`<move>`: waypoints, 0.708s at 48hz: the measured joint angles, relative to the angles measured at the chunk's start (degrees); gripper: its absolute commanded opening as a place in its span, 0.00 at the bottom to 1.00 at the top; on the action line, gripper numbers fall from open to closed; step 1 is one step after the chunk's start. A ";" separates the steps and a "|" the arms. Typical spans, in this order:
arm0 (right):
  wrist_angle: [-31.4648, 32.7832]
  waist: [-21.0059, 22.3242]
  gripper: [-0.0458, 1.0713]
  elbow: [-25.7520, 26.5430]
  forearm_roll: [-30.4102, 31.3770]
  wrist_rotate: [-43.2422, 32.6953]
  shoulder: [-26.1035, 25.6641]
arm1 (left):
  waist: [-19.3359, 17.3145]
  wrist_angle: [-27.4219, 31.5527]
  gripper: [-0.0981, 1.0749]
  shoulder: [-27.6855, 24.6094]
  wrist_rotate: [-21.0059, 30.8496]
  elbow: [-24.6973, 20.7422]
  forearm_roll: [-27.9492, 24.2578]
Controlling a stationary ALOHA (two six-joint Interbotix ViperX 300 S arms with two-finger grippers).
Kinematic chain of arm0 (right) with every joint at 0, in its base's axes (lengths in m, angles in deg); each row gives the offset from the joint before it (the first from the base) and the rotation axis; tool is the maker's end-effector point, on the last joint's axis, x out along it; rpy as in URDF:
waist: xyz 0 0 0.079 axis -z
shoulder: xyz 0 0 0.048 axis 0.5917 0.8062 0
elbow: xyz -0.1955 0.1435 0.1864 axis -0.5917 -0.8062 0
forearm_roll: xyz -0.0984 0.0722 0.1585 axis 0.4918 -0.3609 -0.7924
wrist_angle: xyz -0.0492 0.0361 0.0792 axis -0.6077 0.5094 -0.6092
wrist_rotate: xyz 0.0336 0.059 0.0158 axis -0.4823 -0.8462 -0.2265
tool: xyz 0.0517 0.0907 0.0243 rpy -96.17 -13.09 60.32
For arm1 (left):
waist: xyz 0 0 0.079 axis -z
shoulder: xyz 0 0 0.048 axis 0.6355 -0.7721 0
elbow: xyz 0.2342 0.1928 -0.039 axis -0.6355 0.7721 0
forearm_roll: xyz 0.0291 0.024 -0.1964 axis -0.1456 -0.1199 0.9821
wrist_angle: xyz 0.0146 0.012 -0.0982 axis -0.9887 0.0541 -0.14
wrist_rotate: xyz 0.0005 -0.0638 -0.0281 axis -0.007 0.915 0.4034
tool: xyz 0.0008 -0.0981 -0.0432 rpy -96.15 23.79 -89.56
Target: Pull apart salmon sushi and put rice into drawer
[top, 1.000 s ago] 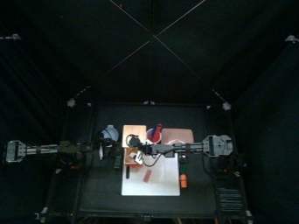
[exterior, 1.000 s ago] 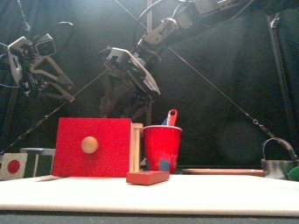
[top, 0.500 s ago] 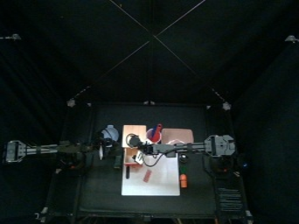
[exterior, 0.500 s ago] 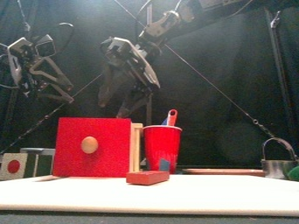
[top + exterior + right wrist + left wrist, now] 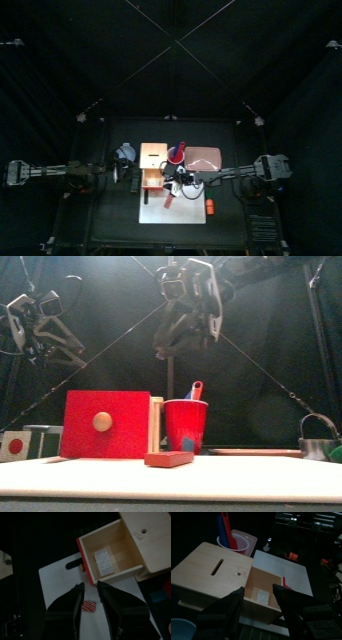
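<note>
Front view puts the salmon sushi (image 5: 168, 459) nearest of all, a small reddish oblong lying flat on the white mat (image 5: 174, 478) that covers part of the tabletop, just in front of the drawer (image 5: 110, 424). The drawer's red face with its round tan knob stands upright behind the sushi and a little to its left. A red cup (image 5: 186, 424) stands touching or just beside the drawer's right side, with a red-and-blue utensil handle sticking up out of it. Farther right of the drawer, well apart, a metal pot (image 5: 318, 443) sits at the edge of the scene.

Above the drawer hang both arms. The right hand (image 5: 191, 301) hovers high over the cup and the sushi, holding nothing; in the right wrist view its jaws stand part-way apart with the sushi (image 5: 89, 606) seen between them on the mat, and the pulled-out drawer tray (image 5: 110, 554) lies beyond, open, with a speckled patch on its floor. The left hand (image 5: 38, 326) hangs high to the left of the drawer, jaws spread wide and empty; its wrist view looks down on the drawer's tan top (image 5: 216, 567), which has a slot, with the open tray (image 5: 264, 592) toward the mat.

From the top view, an orange stick-like piece (image 5: 210, 207) lies on the dark table just beyond the mat's right edge.
</note>
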 measured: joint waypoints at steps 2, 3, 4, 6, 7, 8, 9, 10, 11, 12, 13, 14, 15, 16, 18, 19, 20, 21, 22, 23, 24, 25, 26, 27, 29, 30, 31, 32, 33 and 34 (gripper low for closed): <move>-2.11 0.09 0.57 -2.37 0.09 0.18 -1.41 | 0.09 -0.35 0.82 0.00 -0.18 -0.18 -0.09; -2.99 0.09 0.57 -3.34 0.26 0.26 -1.85 | 0.09 -0.62 0.82 0.00 -0.26 -0.26 -0.09; -3.87 0.09 0.57 -4.31 0.44 0.26 -2.46 | 0.18 -0.70 0.82 0.00 -0.53 -0.35 -0.09; -5.36 0.18 0.57 -6.15 0.97 0.26 -3.52 | 0.35 -0.88 0.82 0.00 -0.88 -0.53 -0.09; -6.06 0.26 0.57 -6.94 1.32 0.26 -4.04 | 0.44 -0.97 0.82 -0.09 -1.05 -0.70 -0.09; -6.68 0.26 0.57 -7.73 1.76 0.26 -4.57 | 0.53 -1.05 0.82 -0.09 -1.23 -0.79 -0.09; -7.21 0.35 0.57 -8.61 2.20 0.26 -5.19 | 0.53 -1.14 0.82 -0.09 -1.41 -0.88 -0.09; -7.65 0.44 0.57 -9.14 2.64 0.26 -5.62 | 0.62 -1.14 0.82 -0.09 -1.49 -0.97 -0.09; -8.17 0.53 0.57 -9.76 2.99 0.09 -5.98 | 0.62 -1.14 0.82 -0.09 -1.67 -0.97 -0.09; -8.61 0.70 0.57 -10.28 3.43 0.00 -6.33 | 0.62 -1.14 0.82 -0.18 -1.67 -0.97 -0.09; -8.96 0.88 0.57 -10.72 3.78 -0.09 -6.77 | 0.62 -1.14 0.82 -0.18 -1.76 -0.97 -0.09; -9.23 0.97 0.57 -11.25 4.04 -0.09 -7.03 | 0.62 -1.14 0.82 -0.18 -1.76 -0.88 -0.09; -9.40 1.14 0.57 -11.43 4.39 -0.09 -7.29 | 0.62 -1.14 0.82 -0.18 -1.67 -0.97 0.00; -9.58 1.32 0.57 -11.69 4.66 -0.18 -7.56 | 0.62 -1.05 0.82 -0.18 -1.67 -0.97 0.09; -10.02 1.58 0.57 -12.13 5.01 -0.18 -7.91 | 0.62 -1.14 0.82 -0.18 -1.76 -0.97 0.18; -10.20 1.67 0.57 -12.30 5.01 -0.09 -8.09 | 0.62 -1.14 0.82 -0.26 -1.76 -0.88 0.26; -10.28 1.85 0.57 -12.39 5.19 -0.09 -8.26 | 0.62 -1.14 0.82 -0.26 -1.76 -0.97 0.35; -10.28 1.85 0.57 -12.48 5.19 -0.09 -8.35 | 0.62 -1.14 0.82 -0.26 -1.76 -0.97 0.35; -10.37 1.93 0.57 -12.57 5.19 -0.09 -8.44 | 0.62 -1.14 0.82 -0.26 -1.76 -0.97 0.44; -10.37 2.02 0.57 -12.66 5.27 -0.09 -8.44 | 0.53 -1.14 0.82 -0.26 -1.76 -0.97 0.44; -10.46 2.02 0.57 -12.66 5.36 -0.09 -8.53 | 0.53 -1.14 0.82 -0.26 -1.67 -0.97 0.44; -10.46 2.02 0.57 -12.74 5.36 -0.18 -8.44 | 0.53 -1.14 0.82 -0.26 -1.76 -0.97 0.44; -10.46 2.02 0.57 -12.83 5.36 -0.09 -8.44 | 0.53 -1.14 0.82 -0.26 -1.76 -0.97 0.44; -10.46 2.11 0.57 -12.92 5.36 -0.09 -8.44 | 0.44 -1.14 0.82 -0.26 -1.76 -0.97 0.53; -10.55 2.11 0.57 -13.10 5.45 -0.18 -8.44 | 0.35 -1.14 0.82 -0.26 -1.85 -0.97 0.53; -10.46 2.11 0.57 -13.10 5.36 -0.18 -8.53 | 0.26 -1.14 0.82 -0.26 -1.85 -0.97 0.44; -10.46 2.11 0.57 -13.18 5.45 -0.26 -8.53 | 0.18 -1.14 0.82 -0.26 -1.85 -0.97 0.53; -10.55 2.11 0.57 -13.27 5.36 -0.26 -8.44 | 0.09 -1.05 0.82 -0.35 -1.93 -0.88 0.53; -10.55 2.11 0.57 -13.27 5.45 -0.26 -8.44 | 0.09 -1.05 0.82 -0.35 -1.93 -0.97 0.53; -10.55 2.11 0.57 -13.45 5.45 -0.26 -8.44 | -0.09 -1.14 0.82 -0.26 -1.93 -0.97 0.53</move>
